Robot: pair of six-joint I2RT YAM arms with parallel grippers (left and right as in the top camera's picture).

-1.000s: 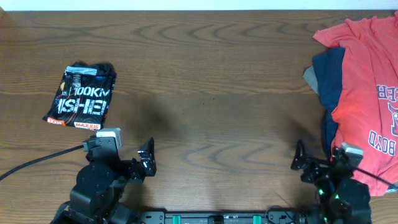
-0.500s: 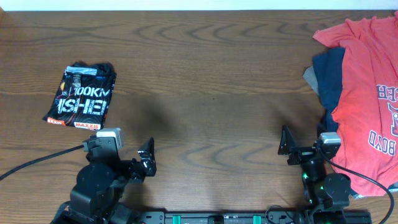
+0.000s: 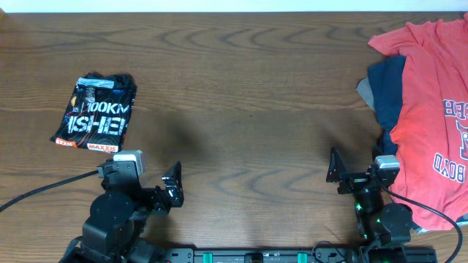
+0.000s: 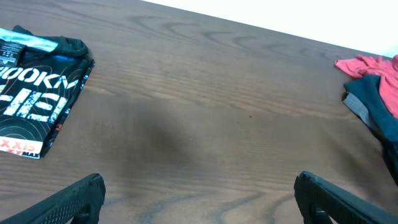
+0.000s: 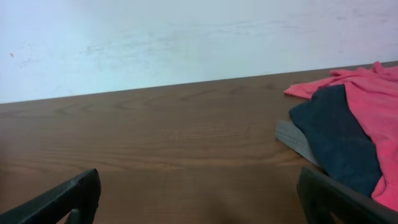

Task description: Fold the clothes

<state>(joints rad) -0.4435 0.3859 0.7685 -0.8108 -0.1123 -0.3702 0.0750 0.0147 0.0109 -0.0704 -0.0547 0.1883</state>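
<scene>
The black jersey [image 3: 95,113] lies folded into a small rectangle at the far left of the wooden table, white lettering up. It also shows at the upper left of the left wrist view [image 4: 37,99]. My left gripper [image 3: 142,183] is open and empty near the front edge, below and to the right of the jersey and well apart from it; its fingertips [image 4: 74,199] frame bare wood. My right gripper [image 3: 360,175] is open and empty near the front right, just left of the clothes pile; nothing sits between its fingertips [image 5: 68,199].
A red T-shirt [image 3: 431,109] with navy lettering lies spread at the right edge over a navy garment [image 3: 386,102] with a grey edge [image 5: 295,138]. Both show in the right wrist view, the T-shirt [image 5: 367,93] above the navy garment [image 5: 333,130]. A black cable [image 3: 44,191] runs left from the left arm.
My right gripper moved left and slightly up, away from the red T-shirt's edge, then stopped. The left arm and the jersey have not moved.
</scene>
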